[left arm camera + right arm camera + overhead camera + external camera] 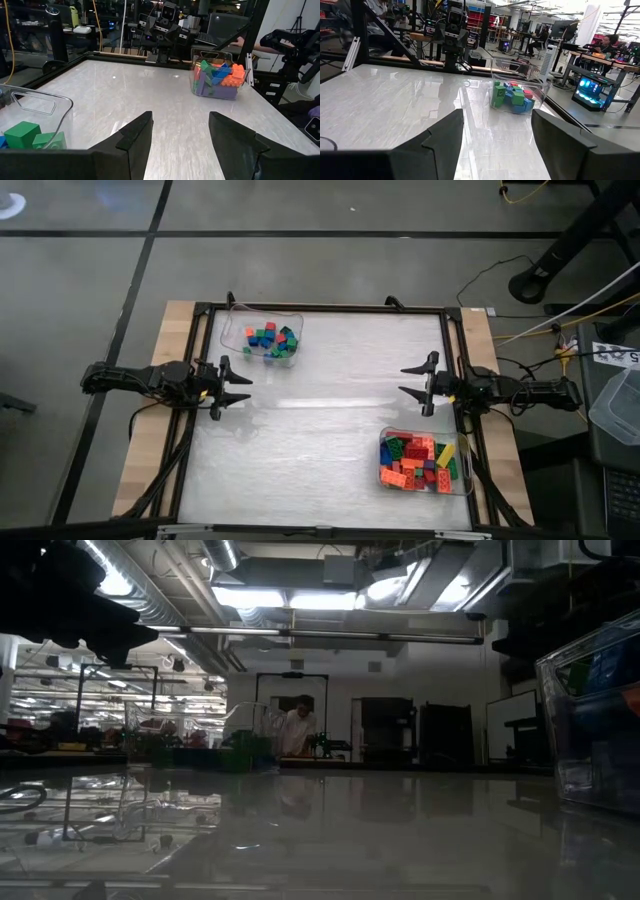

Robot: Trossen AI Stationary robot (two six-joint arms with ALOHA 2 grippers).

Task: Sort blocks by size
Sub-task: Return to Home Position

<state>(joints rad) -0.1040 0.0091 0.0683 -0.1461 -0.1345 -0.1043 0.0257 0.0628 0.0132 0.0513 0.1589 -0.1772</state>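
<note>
Our dark two-finger left gripper point(244, 389) and right gripper point(403, 379) hang at opposite table edges, fingers spread and empty, clear of the work, we judge. There are two clear plastic trays: the left tray point(238, 330) holds short studded plastic cubes point(271, 338), the right tray point(469, 475) holds longer studded bricks point(418, 462). The blocks are too crowded to count.

Near the black left gripper point(245, 388), small blocks point(273, 340) are showing green, blue and red. Near the black right gripper point(403, 379), longer blocks point(418, 460) are showing orange, red, green, yellow and purple. The table point(330, 420) is gleaming streaky white.
</note>
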